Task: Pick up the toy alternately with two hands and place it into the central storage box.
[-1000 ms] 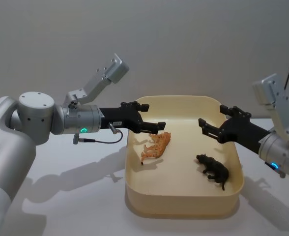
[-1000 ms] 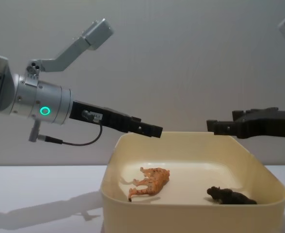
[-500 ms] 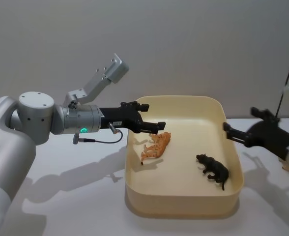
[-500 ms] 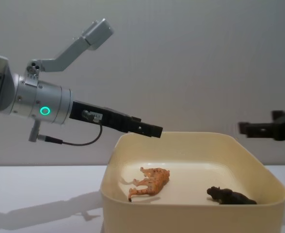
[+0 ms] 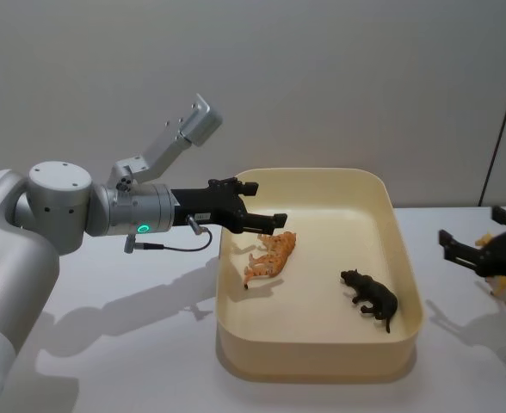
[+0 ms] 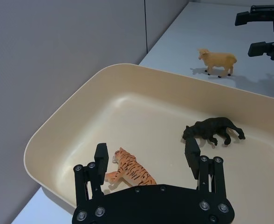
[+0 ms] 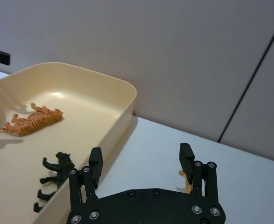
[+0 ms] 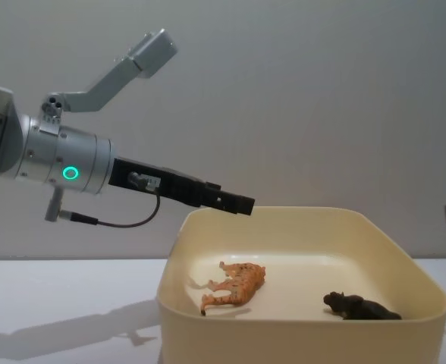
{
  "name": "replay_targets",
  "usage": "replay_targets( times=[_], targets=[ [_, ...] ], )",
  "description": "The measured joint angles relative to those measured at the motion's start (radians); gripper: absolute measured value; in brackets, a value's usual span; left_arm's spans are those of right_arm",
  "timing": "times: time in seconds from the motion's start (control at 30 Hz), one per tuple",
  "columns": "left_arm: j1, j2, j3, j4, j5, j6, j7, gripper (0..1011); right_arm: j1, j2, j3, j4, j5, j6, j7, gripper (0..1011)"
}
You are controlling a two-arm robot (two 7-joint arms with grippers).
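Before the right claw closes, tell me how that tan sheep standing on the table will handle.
The sheep looks like rigid moulded plastic, so it should stay stiff and is probably light. It stands on four thin legs, so a sideways nudge could tip it. Its smooth rounded body may slip in the open right claw unless gripped squarely.

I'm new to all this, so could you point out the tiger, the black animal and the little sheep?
Tiger (image 6: 127, 171), left wrist view, striped back.
Black animal (image 5: 370, 298), head view, its body.
Sheep (image 6: 218, 60), left wrist view, woolly side.
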Motion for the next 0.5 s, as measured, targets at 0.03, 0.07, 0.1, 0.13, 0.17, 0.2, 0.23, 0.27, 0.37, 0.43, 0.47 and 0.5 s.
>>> replay_targets(
  times=[0.03,0.07,0.1,0.13,0.17,0.2,0.23,0.27,0.37,0.43,0.47,0.5],
  targets=[
    [0.000,0.000,0.000,0.000,0.000,0.000,0.000,1002,-0.014,0.008,0.008,-0.008,0.006,0.002,-0.010,1001],
    [0.000,0.000,0.000,0.000,0.000,0.000,0.000,1002,-0.019,0.012,0.011,-0.011,0.009,0.003,-0.015,1001],
    [0.000,0.000,0.000,0.000,0.000,0.000,0.000,1002,-0.025,0.015,0.014,-0.013,0.011,0.005,-0.019,1001],
    [0.000,0.000,0.000,0.000,0.000,0.000,0.000,1001,-0.035,0.022,0.020,-0.017,0.017,0.007,-0.031,1001],
    [0.000,0.000,0.000,0.000,0.000,0.000,0.000,1001,-0.042,0.026,0.024,-0.019,0.020,0.008,-0.036,1001],
    [0.000,0.000,0.000,0.000,0.000,0.000,0.000,1002,-0.047,0.029,0.027,-0.020,0.022,0.008,-0.041,1001],
    [0.000,0.000,0.000,0.000,0.000,0.000,0.000,1002,-0.057,0.035,0.033,-0.021,0.026,0.010,-0.050,1001],
    [0.000,0.000,0.000,0.000,0.000,0.000,0.000,1002,-0.061,0.038,0.035,-0.022,0.029,0.011,-0.055,1001],
    [0.000,0.000,0.000,0.000,0.000,0.000,0.000,1001,-0.078,0.048,0.045,-0.022,0.035,0.016,-0.071,1001],
    [0.000,0.000,0.000,0.000,0.000,0.000,0.000,1001,-0.087,0.053,0.050,-0.019,0.038,0.019,-0.080,1001],
    [0.000,0.000,0.000,0.000,0.000,0.000,0.000,1001,-0.091,0.055,0.051,-0.016,0.039,0.021,-0.082,1001],
    [0.000,0.000,0.000,0.000,0.000,0.000,0.000,1001,-0.092,0.056,0.052,-0.014,0.040,0.022,-0.084,1001]
  ],
)
